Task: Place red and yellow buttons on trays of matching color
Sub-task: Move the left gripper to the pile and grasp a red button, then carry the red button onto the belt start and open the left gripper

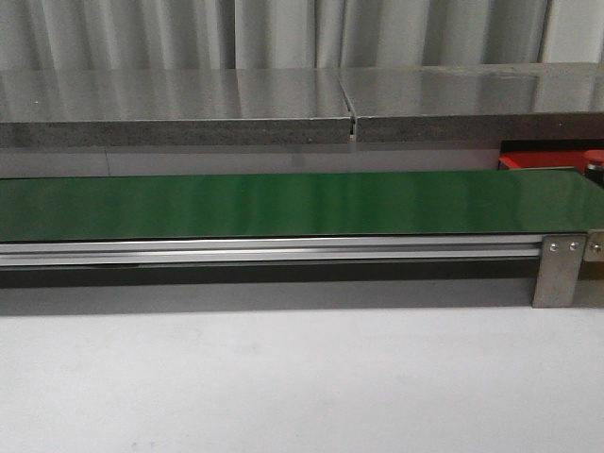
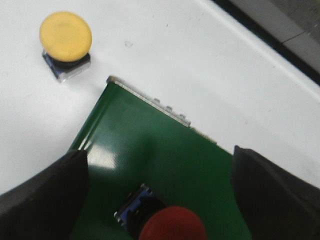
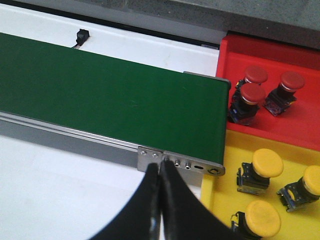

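Over one end of the green belt [image 2: 150, 150], the left gripper [image 2: 160, 195] hangs with fingers spread wide around a red button [image 2: 172, 225], touching nothing. A clean pick likely means dropping straight down and closing on the dark base beneath the cap. A yellow button [image 2: 65, 37] sits off the belt, well apart. The right gripper [image 3: 160, 172], fingers pressed together and empty, hovers near the red tray [image 3: 300, 125] and yellow tray [image 3: 227, 150].
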